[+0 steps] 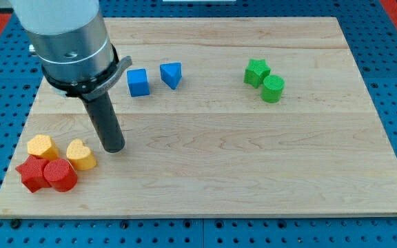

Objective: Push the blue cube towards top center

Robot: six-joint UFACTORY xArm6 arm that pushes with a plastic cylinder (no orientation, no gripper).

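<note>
The blue cube [138, 82] sits on the wooden board [253, 151] in the upper left part. A blue triangular block [171, 74] lies just to its right. My tip [114, 147] rests on the board below and a little left of the blue cube, well apart from it. The tip is close to the yellow heart block [80, 155], just to that block's right.
A yellow hexagonal block [41, 147], a red star block [30, 172] and a red cylinder [60, 175] cluster at the lower left corner. A green star block [256, 71] and a green cylinder [273, 89] stand at the upper right. The arm's grey body [67, 38] covers the board's top left.
</note>
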